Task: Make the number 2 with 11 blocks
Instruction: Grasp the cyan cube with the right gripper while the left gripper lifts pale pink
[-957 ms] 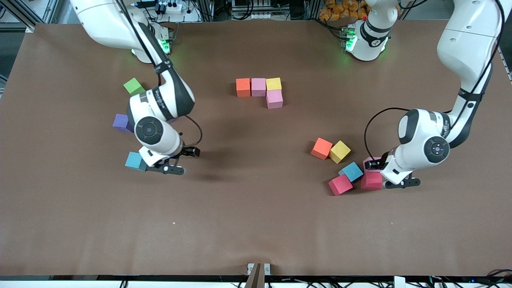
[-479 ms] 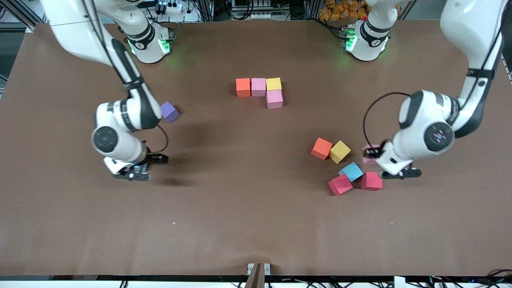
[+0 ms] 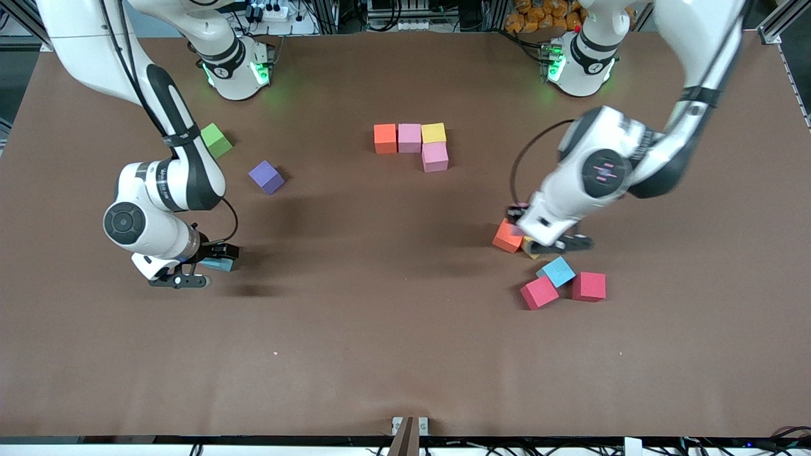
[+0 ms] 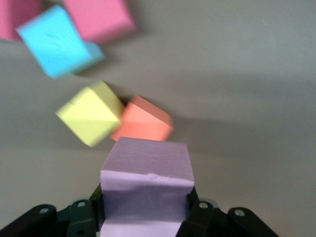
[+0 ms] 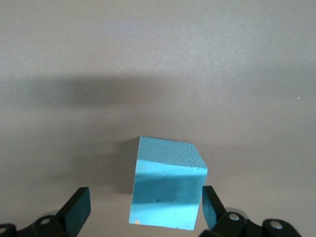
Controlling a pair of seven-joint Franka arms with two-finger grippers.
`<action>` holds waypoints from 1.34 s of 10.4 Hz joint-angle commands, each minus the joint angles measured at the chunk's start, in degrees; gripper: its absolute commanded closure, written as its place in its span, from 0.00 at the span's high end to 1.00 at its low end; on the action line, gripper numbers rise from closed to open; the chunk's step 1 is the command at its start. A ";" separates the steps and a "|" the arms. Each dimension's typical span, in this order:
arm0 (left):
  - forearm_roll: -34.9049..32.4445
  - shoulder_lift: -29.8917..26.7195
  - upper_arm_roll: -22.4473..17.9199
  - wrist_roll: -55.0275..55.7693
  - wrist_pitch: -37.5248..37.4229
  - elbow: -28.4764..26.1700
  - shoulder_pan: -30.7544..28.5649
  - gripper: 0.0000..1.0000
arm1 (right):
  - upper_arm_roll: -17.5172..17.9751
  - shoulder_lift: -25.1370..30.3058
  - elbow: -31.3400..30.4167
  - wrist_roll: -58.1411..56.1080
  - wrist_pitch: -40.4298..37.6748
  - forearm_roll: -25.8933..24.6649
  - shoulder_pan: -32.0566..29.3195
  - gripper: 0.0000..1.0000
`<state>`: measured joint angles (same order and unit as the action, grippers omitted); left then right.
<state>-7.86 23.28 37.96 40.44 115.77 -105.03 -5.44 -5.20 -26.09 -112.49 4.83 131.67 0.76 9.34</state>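
Observation:
Four blocks form a corner shape mid-table: orange [image 3: 384, 138], pink [image 3: 409, 137], yellow [image 3: 433, 133], and a pink one [image 3: 434, 156] in front of the yellow. My left gripper [image 3: 546, 244] [image 4: 145, 207] is shut on a light pink block [image 4: 146, 187] and hangs over a loose orange block [image 3: 507, 235] [image 4: 143, 121] and a yellow block [image 3: 530, 248] [image 4: 91, 112], which the hand mostly hides in the front view. My right gripper [image 3: 201, 266] [image 5: 143, 207] stands open astride a light blue block [image 3: 218, 264] [image 5: 168, 190]. A purple block [image 3: 266, 177] lies alone.
A second light blue block [image 3: 557, 272] [image 4: 54, 42] sits between two crimson cubes [image 3: 539, 292] [image 3: 588, 286], nearer the front camera than the left gripper. A green cube [image 3: 216, 140] lies near the right arm's base.
The left gripper lifted the pink block from beside the crimson cubes and carried it over the orange and yellow blocks. The right arm swung toward its end of the table, over the light blue block.

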 commanded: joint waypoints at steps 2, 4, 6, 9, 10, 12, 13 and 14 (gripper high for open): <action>0.13 2.12 -0.08 3.42 0.94 -1.31 3.93 0.00 | 1.07 0.61 -2.39 -3.59 1.65 -0.94 -3.01 1.00; 0.12 2.12 0.01 3.59 6.01 -4.98 4.47 0.00 | 1.07 -0.62 -2.56 -3.51 3.24 -0.42 -3.10 1.00; -0.13 2.12 -0.08 4.47 13.05 -9.64 6.30 0.00 | 1.15 -1.50 -2.39 -3.51 4.12 0.03 -3.80 1.00; -0.84 2.30 -0.08 5.26 15.19 -11.42 9.03 0.00 | 1.15 -2.56 -2.12 -3.42 4.56 3.69 -3.89 1.00; -1.10 3.17 -0.17 6.13 16.15 -11.77 9.48 0.00 | 1.15 -2.91 -2.03 -3.51 4.64 4.94 -3.80 1.00; -1.72 5.02 -0.17 10.86 20.80 -13.35 10.35 0.00 | 1.15 -3.17 -1.95 -3.51 5.35 5.04 -3.80 1.00; -2.94 5.37 -0.43 11.67 20.90 -13.35 11.92 0.00 | 1.15 -3.18 -1.95 -3.51 5.44 5.04 -3.80 1.00; -6.26 6.51 -1.13 12.90 20.90 -13.18 12.03 0.00 | 1.15 -3.26 -1.77 -3.51 5.44 4.95 -3.80 1.00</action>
<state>-10.30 28.76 37.78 50.31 135.60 -118.19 5.53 -5.11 -29.18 -114.62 1.81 136.74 4.97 6.84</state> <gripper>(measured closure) 0.383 0.000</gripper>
